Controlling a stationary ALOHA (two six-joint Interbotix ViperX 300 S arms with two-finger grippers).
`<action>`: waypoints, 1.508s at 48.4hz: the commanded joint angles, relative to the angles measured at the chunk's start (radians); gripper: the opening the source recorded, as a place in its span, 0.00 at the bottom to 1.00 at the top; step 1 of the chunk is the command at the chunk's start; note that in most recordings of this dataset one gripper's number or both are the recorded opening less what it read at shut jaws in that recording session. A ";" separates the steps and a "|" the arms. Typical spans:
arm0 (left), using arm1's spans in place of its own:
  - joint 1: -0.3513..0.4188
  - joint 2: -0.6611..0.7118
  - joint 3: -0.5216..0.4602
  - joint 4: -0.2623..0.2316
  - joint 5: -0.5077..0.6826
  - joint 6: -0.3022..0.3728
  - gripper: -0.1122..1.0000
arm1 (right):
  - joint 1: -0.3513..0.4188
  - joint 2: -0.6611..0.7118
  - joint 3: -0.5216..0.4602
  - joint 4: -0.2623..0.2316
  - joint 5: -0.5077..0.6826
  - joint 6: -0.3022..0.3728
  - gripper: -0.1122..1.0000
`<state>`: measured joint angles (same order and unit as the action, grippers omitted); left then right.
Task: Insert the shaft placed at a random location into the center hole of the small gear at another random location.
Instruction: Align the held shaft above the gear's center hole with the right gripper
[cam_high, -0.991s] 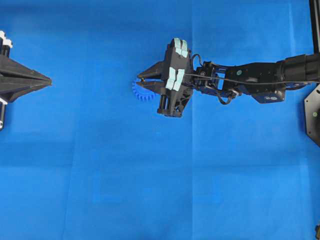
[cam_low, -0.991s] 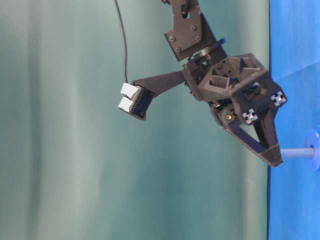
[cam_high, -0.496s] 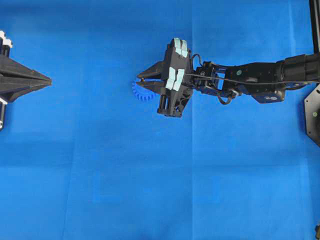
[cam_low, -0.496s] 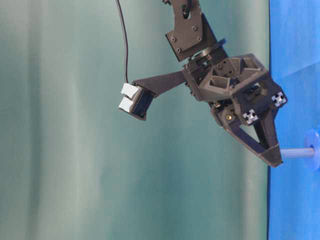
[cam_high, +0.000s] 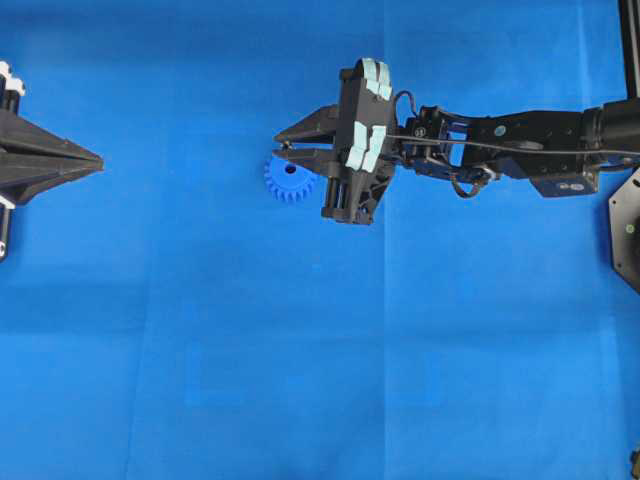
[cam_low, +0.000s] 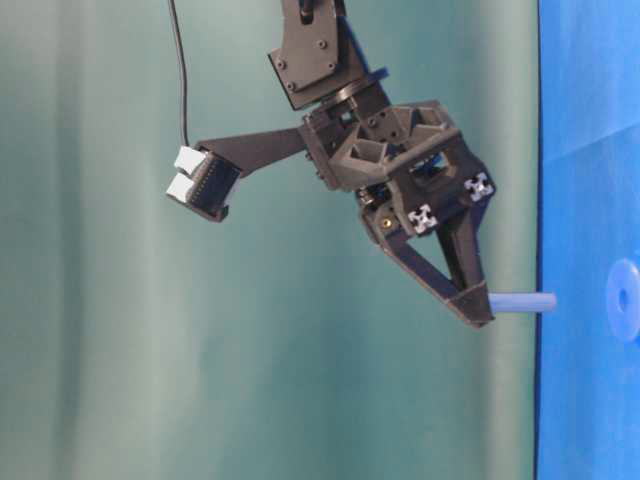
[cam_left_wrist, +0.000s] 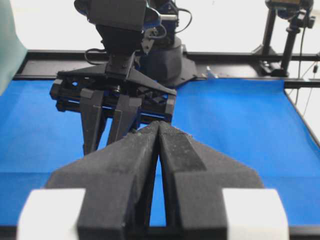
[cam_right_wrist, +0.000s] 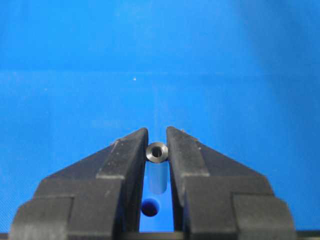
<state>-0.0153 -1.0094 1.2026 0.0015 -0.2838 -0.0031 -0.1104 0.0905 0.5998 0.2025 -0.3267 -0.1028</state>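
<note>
My right gripper (cam_high: 283, 148) is shut on the shaft (cam_right_wrist: 157, 152), a small light-blue rod with a ringed shiny end held between the fingertips. In the table-level view the shaft (cam_low: 520, 302) sticks out from the gripper (cam_low: 478, 310) toward the small blue gear (cam_low: 626, 300), with a clear gap between them. The gear (cam_high: 290, 181) lies flat on the blue mat, just past the right fingertips, and its center hole (cam_high: 290, 168) is uncovered. The hole also shows in the right wrist view (cam_right_wrist: 150, 207) below the shaft. My left gripper (cam_high: 97, 160) is shut and empty at the far left.
The blue mat (cam_high: 300, 360) covers the whole table. The right arm (cam_high: 500, 150) reaches in from the right edge. A black mount (cam_high: 628, 230) stands at the right edge. The left wrist view looks at the right gripper (cam_left_wrist: 107, 115) across the mat.
My right gripper has lifted away from the gear with the shaft. The shaft's end, which was touching the gear's hub, now hangs apart from it. The left arm has not moved.
</note>
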 joint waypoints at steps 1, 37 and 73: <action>0.002 0.003 -0.009 0.000 -0.005 0.000 0.10 | 0.002 -0.020 -0.012 0.002 -0.006 -0.002 0.12; 0.009 0.003 -0.009 0.000 -0.005 0.000 0.10 | 0.002 0.087 -0.003 0.044 -0.054 0.000 0.12; 0.009 0.003 -0.009 0.000 -0.002 -0.002 0.10 | 0.011 -0.018 0.000 0.037 -0.040 -0.028 0.12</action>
<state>-0.0092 -1.0094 1.2026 0.0000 -0.2807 -0.0031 -0.1043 0.0966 0.6059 0.2408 -0.3636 -0.1304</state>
